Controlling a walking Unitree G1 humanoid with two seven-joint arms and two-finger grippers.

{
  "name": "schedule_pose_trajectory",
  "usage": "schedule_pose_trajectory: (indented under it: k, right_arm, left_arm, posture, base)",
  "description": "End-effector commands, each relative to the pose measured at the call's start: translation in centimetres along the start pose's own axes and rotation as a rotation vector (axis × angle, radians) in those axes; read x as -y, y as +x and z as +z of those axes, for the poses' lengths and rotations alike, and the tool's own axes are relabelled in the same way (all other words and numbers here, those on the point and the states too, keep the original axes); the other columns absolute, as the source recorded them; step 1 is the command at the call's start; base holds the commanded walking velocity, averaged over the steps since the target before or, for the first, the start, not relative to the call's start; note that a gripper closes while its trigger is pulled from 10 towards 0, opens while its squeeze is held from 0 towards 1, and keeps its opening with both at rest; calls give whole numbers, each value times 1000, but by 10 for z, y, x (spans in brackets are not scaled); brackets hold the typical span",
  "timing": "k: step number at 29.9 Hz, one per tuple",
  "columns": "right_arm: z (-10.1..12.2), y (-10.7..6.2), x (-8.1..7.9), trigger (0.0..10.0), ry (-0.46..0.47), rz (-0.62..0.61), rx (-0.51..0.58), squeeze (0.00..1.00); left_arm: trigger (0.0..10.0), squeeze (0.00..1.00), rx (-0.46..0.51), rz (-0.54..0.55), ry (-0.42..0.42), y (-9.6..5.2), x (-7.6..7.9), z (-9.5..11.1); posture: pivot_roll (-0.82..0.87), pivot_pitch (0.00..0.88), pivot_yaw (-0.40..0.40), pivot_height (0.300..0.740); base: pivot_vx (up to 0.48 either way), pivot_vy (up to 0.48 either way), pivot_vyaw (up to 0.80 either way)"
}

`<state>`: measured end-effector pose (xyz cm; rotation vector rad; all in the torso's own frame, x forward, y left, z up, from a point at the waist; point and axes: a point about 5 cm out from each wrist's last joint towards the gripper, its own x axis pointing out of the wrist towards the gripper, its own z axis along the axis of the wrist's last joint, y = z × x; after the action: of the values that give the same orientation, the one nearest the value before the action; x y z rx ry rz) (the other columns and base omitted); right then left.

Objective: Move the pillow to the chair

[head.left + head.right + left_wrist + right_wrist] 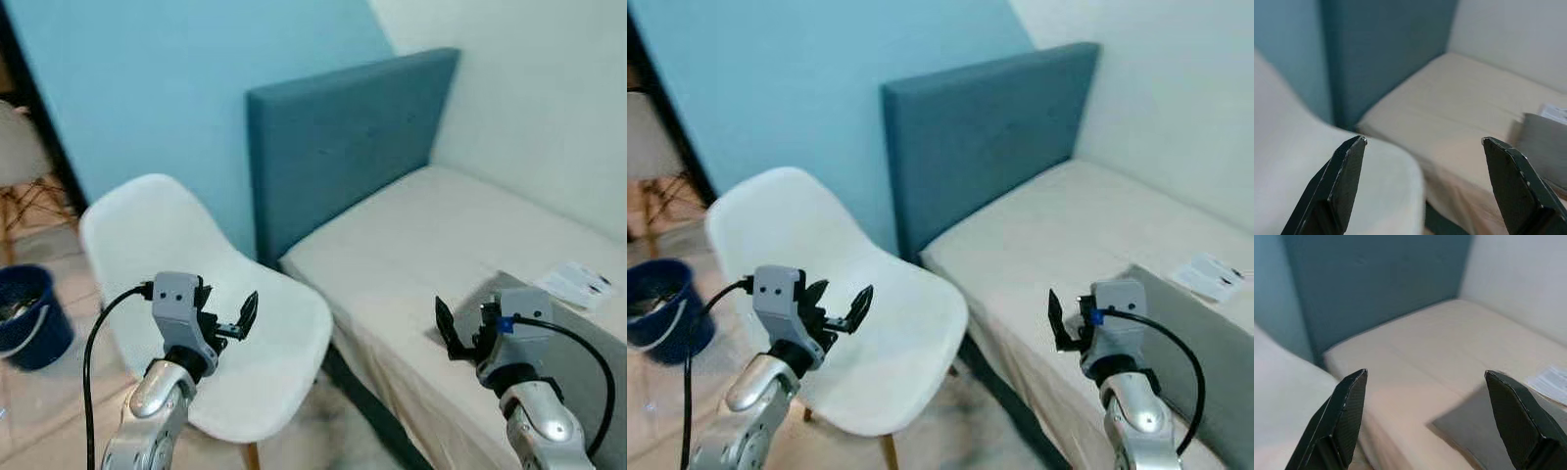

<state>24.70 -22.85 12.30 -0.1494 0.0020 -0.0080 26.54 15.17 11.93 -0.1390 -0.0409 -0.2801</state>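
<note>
A flat grey pillow (612, 338) lies on the beige bed (441, 235), near its front edge on the right. The white shell chair (147, 225) stands to the left of the bed with nothing on its seat. My left gripper (235, 318) hovers open above the chair seat, holding nothing. My right gripper (456, 333) is also open and unladen, raised just in front of the pillow's near corner and covering part of it. In the right wrist view the pillow (1479, 431) lies ahead between the spread fingers (1347, 416).
A teal headboard (343, 147) stands against the blue wall behind chair and bed. A white paper leaflet (580, 282) rests beyond the pillow. A dark blue bucket (24, 313) sits on the floor at the left, with another pale chair (20, 157) on wooden legs behind it.
</note>
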Motion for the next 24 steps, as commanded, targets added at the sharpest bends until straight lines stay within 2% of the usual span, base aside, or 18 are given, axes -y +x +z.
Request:
schedule_pose_trajectory:
  k: [1,5,24]
  right_arm:
    - [-2,0,0,10000,4,1,-6,0]
    - [-2,0,0,10000,5,1,-6,0]
    - [-2,1,3,10000,5,-1,-7,0]
  left_arm:
    - [10000,0,-19,-7,-12,0,1,-4]
    - [10000,0,-25,-14,-47,1,1,-4]
    - [10000,0,-26,-25,-93,1,1,-4]
  posture:
    - [-85,0,5,740]
    - [-85,2,2,740]
    - [-88,8,-5,740]
  base:
    - [0,0,-800]
    - [0,0,-800]
    - [0,0,-800]
